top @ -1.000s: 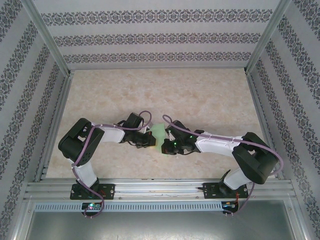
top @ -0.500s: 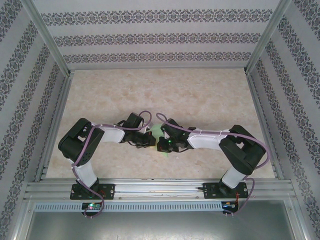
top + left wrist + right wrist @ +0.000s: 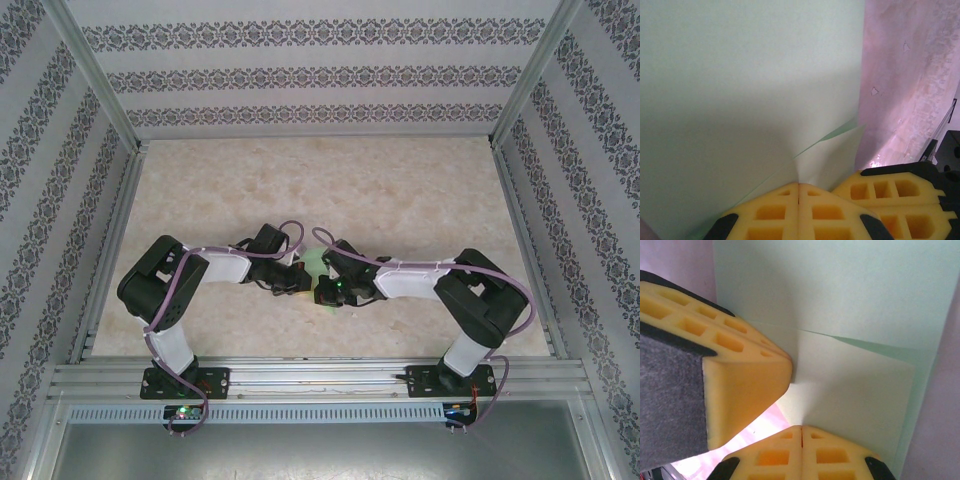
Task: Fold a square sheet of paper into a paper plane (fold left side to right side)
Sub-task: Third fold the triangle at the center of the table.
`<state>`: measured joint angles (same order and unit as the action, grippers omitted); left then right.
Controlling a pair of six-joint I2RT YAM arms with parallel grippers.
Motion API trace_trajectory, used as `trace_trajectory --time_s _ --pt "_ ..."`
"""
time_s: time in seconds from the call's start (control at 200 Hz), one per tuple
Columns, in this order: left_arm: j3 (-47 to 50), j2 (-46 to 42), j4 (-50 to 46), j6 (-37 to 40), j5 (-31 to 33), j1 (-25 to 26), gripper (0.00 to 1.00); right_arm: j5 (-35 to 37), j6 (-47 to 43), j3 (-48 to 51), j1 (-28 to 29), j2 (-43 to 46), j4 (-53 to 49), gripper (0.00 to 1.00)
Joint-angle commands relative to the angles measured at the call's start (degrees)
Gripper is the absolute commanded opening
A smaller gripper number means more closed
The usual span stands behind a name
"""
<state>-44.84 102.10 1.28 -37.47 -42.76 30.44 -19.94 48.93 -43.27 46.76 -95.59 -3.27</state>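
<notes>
- Left gripper [image 3: 799, 187], jaws closed, tips on the green sheet of paper [image 3: 740, 75], bottom centre of frame
- Right gripper [image 3: 801, 430], also closed, touches the same sheet

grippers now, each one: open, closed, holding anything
Left gripper: closed, tips against the thin light green paper sheet.
Right gripper: closed, tips against the same sheet.

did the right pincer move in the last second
Yes. The right pincer slid slightly left, away from the right side rail, closing on the left pincer over the green paper.
</notes>
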Motion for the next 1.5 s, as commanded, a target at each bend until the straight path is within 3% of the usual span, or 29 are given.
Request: trace_trajectory --time_s 0.0,0.505,0.714,0.974,1.144,1.304,1.494 --pt "0.3 2.9 -7.0 2.0 7.5 0.4 0.0 0.5 0.9 3.8 1.3 1.3 -6.3 0.0" --pt "0.3 2.9 -6.1 0.8 6.7 0.4 0.0 2.0 1.8 11.0 1.1 9.8 -10.9 0.0" --pt "1.0 2.1 -2.2 -2.8 4.2 0.5 0.0 1.5 -2.2 10.4 -3.3 17.5 -10.7 0.0" --pt "-2.0 -2.5 1.3 -4.6 1.3 0.4 0.18 -1.4 -14.3 10.3 -13.8 26.7 -6.7 0.31" --pt "-5.0 -8.0 -3.6 -1.4 5.9 -0.4 0.29 -2.7 -21.6 8.4 -16.3 24.6 -3.6 0.42" --pt "-2.4 -14.0 -5.0 -0.4 10.7 -3.6 0.41 -6.4 -25.3 5.5 -15.6 18.0 0.2 0.43" --pt "1.7 -17.4 -5.2 -1.5 12.2 -8.8 0.46 -7.8 -26.6 2.1 -13.6 8.9 4.2 0.43"
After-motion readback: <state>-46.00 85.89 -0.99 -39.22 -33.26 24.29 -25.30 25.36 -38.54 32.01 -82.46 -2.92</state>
